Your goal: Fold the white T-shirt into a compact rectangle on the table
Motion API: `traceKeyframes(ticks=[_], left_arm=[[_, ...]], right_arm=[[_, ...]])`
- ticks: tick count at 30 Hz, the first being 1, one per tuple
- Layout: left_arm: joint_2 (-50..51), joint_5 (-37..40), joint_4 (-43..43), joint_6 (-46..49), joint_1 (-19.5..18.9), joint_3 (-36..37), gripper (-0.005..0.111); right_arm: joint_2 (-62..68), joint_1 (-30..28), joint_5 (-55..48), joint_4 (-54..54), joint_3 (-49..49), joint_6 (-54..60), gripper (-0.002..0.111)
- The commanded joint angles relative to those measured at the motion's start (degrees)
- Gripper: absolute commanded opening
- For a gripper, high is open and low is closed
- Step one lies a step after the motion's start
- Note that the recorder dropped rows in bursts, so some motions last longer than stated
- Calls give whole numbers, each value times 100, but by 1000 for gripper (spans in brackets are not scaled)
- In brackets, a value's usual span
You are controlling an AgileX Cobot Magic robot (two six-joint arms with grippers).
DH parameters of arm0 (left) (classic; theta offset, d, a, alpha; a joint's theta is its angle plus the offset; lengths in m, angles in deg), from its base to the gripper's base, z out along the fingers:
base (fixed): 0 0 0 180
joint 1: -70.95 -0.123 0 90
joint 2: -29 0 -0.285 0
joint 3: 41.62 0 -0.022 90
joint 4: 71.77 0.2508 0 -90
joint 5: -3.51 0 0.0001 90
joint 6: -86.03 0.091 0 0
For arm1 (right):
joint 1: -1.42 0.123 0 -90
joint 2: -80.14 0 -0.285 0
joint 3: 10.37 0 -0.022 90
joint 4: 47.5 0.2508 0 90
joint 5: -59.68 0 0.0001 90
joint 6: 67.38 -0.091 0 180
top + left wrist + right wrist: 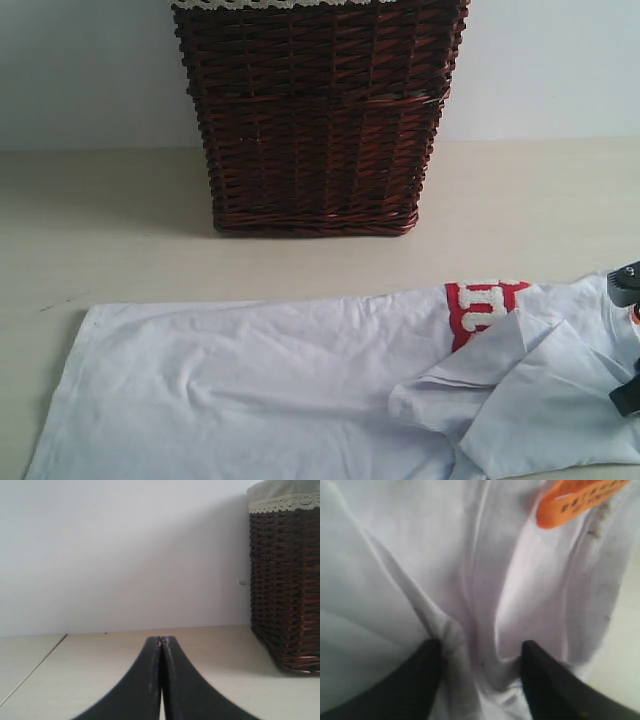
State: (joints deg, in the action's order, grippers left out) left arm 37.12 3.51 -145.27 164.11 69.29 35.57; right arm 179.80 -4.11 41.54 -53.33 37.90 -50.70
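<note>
between right fingers [422, 680] lies bunched white t-shirt [395, 555]

Plain white matte wall [90, 70] behind, meeting the table [150, 230] along a straight edge. Tabletop is pale beige and smooth. In the left wrist view a thin seam line [32, 670] runs diagonally across it. Dark brown wicker basket [315, 120] stands upright on the table, toward the wall side. Grey liner with lace trim [285, 502] is folded over its rim. Light is soft and diffuse, with a faint shadow [170, 200] on the tabletop left of the basket.
</note>
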Motion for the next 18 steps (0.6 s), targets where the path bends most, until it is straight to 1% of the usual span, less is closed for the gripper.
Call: traceKeyframes(ticks=[1,5,10,13,18], left_arm=[[-33,0,-41,-32,-11,2,0],[-33,0,-41,-32,-11,2,0],[-33,0,-41,-32,-11,2,0],[-33,0,-41,-32,-11,2,0],[-33,0,-41,-32,-11,2,0]], right_arm=[[-92,-13,-453,-50,50,154,74],[-459,-13,-690,-50,50,123,75],[-904,-13,-725,-175,50,108,75],[-889,-13,-699,-246,50,73,75],[-569,-67,-495,-707,50,-448,75]])
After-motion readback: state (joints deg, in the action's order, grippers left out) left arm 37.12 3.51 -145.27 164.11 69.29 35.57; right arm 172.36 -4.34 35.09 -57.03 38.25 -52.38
